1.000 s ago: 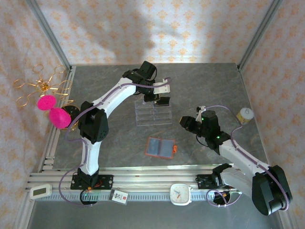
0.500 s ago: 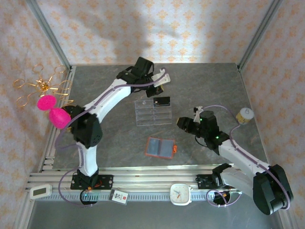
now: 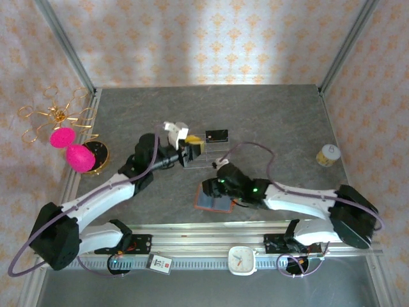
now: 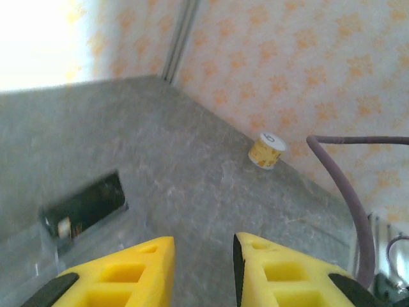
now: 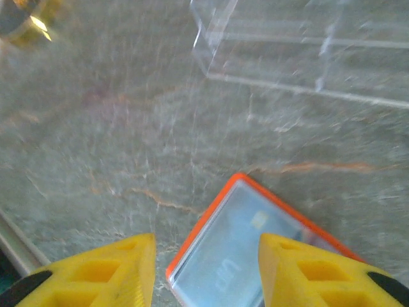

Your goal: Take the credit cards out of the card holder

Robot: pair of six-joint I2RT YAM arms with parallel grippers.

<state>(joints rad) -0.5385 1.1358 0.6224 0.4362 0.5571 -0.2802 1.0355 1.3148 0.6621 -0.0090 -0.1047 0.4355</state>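
Observation:
The orange card holder (image 3: 216, 203) lies open on the table near the front. In the right wrist view its corner (image 5: 211, 224) sits between my fingers, with a blue credit card (image 5: 249, 262) with pale markings inside it. My right gripper (image 3: 208, 192) (image 5: 208, 243) hovers open just above that corner and grips nothing. The black credit card (image 3: 216, 135) (image 4: 83, 206) lies on the back right of the clear tray (image 3: 206, 155). My left gripper (image 3: 192, 148) (image 4: 203, 246) is open and empty, high beside the tray's left end.
A small yellow jar (image 3: 328, 155) (image 4: 267, 149) stands at the right wall. Pink balls and a gold wire ornament (image 3: 67, 146) sit at the left edge. A white clock (image 3: 242, 260) rests on the front rail. The clear tray's edge (image 5: 300, 57) lies just beyond the card holder.
The left gripper let go of the black card onto the tray, then drew back and up to the tray's left end. The right arm swung left over the card holder. Both jaws opened wider.

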